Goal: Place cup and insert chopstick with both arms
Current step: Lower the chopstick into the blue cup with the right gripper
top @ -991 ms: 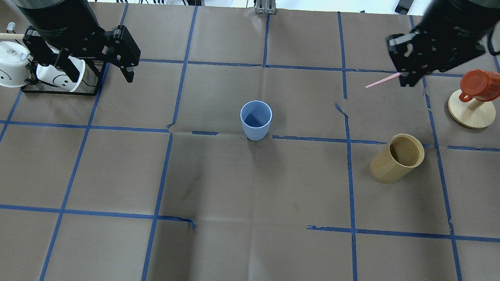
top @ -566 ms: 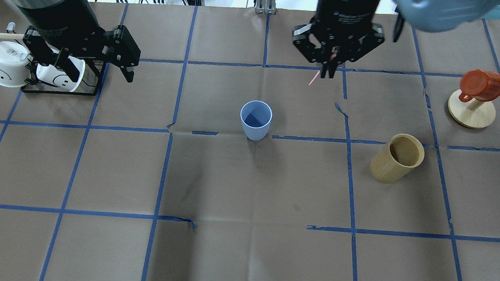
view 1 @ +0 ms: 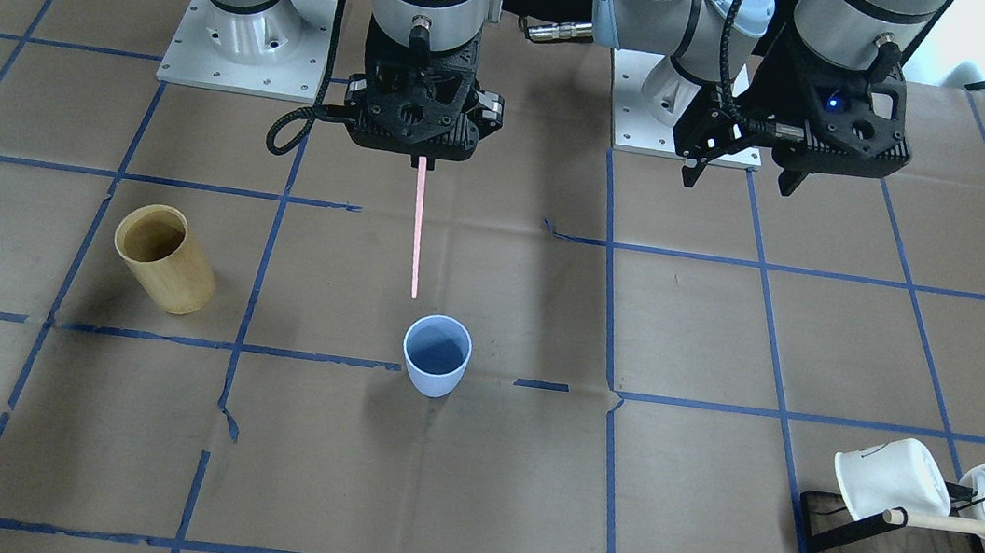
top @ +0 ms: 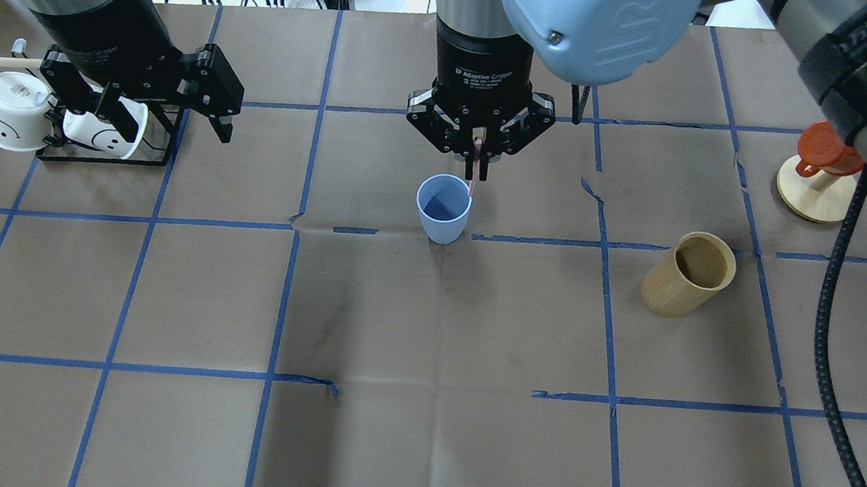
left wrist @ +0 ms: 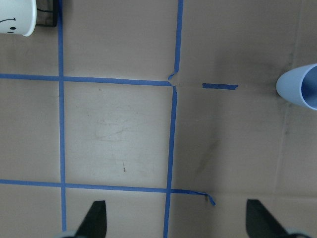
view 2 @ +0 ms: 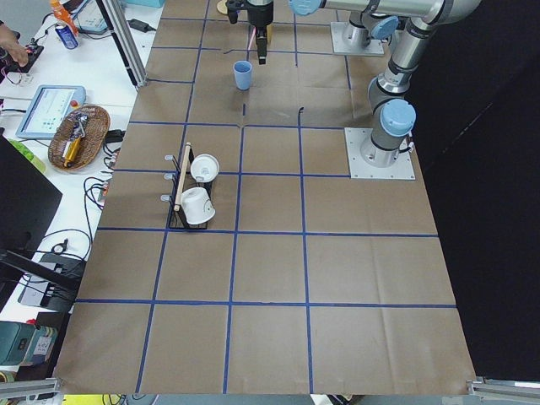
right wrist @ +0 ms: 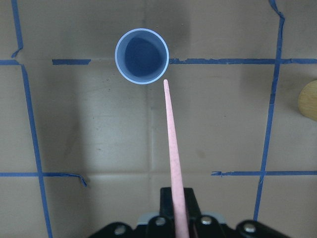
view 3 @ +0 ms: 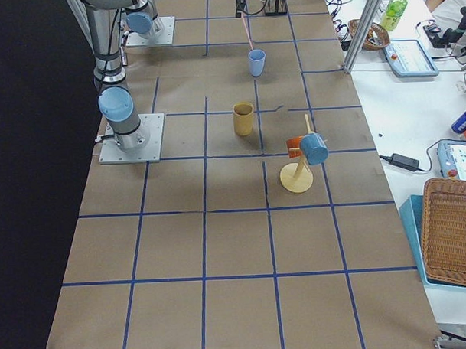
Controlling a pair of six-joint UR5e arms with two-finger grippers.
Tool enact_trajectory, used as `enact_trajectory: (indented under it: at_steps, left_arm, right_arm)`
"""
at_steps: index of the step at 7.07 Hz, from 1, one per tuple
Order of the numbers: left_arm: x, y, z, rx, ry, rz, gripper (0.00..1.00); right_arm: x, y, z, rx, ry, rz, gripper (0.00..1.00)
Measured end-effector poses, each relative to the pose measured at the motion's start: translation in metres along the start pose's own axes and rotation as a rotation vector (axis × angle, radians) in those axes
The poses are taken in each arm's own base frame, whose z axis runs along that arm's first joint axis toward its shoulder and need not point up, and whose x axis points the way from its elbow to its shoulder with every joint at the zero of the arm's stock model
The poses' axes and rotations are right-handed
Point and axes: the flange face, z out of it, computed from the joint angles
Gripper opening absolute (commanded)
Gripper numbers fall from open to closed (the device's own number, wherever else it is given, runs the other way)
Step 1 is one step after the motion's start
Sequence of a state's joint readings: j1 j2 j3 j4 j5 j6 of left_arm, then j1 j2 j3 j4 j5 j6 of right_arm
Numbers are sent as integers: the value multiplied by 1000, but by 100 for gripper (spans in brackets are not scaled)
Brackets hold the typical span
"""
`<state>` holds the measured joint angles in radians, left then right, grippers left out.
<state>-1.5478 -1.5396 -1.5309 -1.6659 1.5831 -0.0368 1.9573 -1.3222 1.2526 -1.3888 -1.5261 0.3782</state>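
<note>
The light blue cup [top: 443, 209] stands upright near the table's middle; it also shows in the front view [view 1: 436, 356] and the right wrist view [right wrist: 141, 56]. My right gripper [top: 477, 156] is shut on the top of the pale pink chopstick [view 1: 416, 230], which hangs almost vertical. Its lower tip is above the cup, just outside the rim on the robot's side, as the right wrist view shows [right wrist: 171, 139]. My left gripper [top: 174, 127] is open and empty, well to the cup's left, beside the mug rack. The cup's edge shows in the left wrist view [left wrist: 302, 87].
A tan wooden cylinder cup [top: 689, 274] stands to the right of the blue cup. A wooden mug tree with a red mug [top: 828, 150] is at the far right. A black rack with white mugs [top: 16, 112] is at the far left, under my left arm.
My right arm has swung left from beside the mug tree to over the blue cup, keeping the pink chopstick pointing down. The left arm has not moved.
</note>
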Motion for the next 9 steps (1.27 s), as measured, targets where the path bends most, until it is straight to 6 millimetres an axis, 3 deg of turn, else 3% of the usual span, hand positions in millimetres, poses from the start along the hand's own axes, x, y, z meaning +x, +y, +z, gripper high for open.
enact_trajectory:
  at_steps: [2,6,9]
  left_arm:
    - [0,0,0,0,0,0,100]
    - [0,0,0,-1,0,-1,100]
    - [0,0,0,0,0,-1,100]
  right_arm:
    - [-6,-8,9,-12,-16,0,2]
    - [-15,-34,46,-29,-11,-9,3]
    - [-21,-49,76,-65,4,-2,10]
